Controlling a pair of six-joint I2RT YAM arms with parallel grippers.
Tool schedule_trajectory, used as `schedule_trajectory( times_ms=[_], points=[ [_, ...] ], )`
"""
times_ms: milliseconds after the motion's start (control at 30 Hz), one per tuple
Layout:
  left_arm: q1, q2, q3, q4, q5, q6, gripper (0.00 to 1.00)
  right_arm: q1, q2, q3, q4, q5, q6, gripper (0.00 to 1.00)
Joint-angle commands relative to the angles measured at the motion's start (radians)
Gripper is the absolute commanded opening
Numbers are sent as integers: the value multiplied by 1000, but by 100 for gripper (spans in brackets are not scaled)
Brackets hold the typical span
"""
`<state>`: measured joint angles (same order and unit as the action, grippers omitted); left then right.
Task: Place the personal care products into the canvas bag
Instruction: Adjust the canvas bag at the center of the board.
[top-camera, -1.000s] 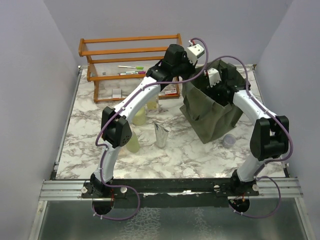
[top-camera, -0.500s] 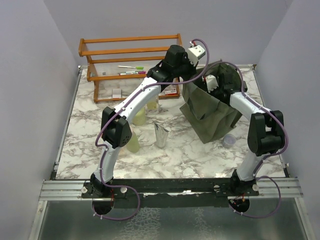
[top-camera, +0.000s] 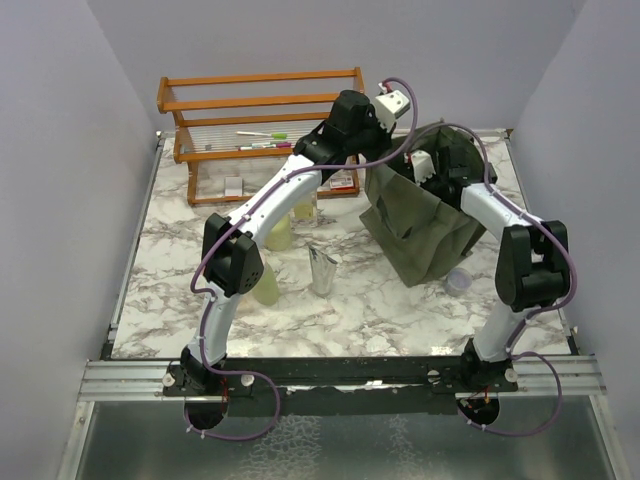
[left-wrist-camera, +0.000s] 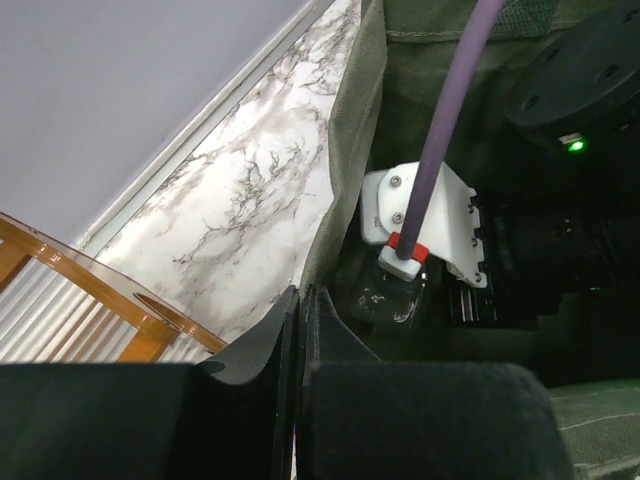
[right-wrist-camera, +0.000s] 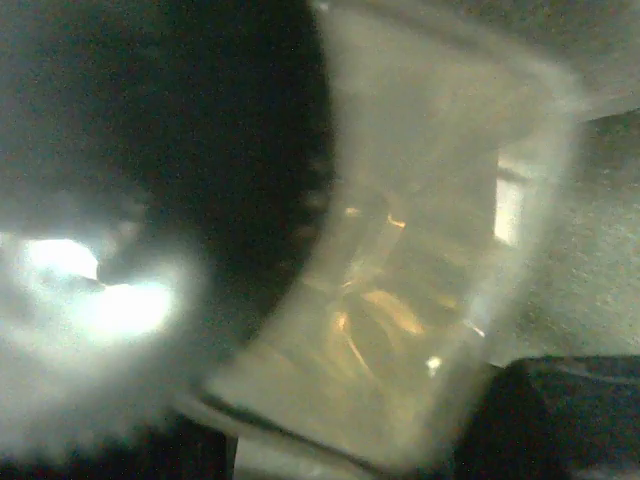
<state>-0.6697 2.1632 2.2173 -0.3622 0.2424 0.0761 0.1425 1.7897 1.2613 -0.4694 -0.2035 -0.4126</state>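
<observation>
Left wrist view shows us the left gripper pinching the rim of the bag, the right gripper inside it, grip unclear to us.

Top view's bright and even, soft shadows on the tabletop. Right wrist view is totally out of focus with a white glare blob at left. Inside the canvas bag it's dim.

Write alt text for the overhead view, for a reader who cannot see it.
Two robot arms meet at a green bag on a marble table: the left hand holds its rim, the right arm reaches inside. Pale green bottles, a silver tube and a lavender jar sit outside it.
</observation>
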Motion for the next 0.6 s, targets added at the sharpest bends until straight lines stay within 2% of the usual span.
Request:
schedule_trajectory(
  times_ms=[0,167,267,400,567],
  points=[
    [-2,-23,-15,-27,-33,-27,0,6,-76,56,-42,-120,-6,39],
    [-2,-18,-8,-22,-47,-28,0,6,-121,98,-83,-173,-11,17],
    [-2,-17,-7,-22,-49,-24,0,6,-144,120,-104,-182,-11,7],
    [-2,-19,-5,-24,-43,-25,0,6,-173,153,-123,-177,-3,1],
    [-2,-25,-1,-25,-38,-26,0,6,-220,184,-126,-153,20,1]
  ],
)
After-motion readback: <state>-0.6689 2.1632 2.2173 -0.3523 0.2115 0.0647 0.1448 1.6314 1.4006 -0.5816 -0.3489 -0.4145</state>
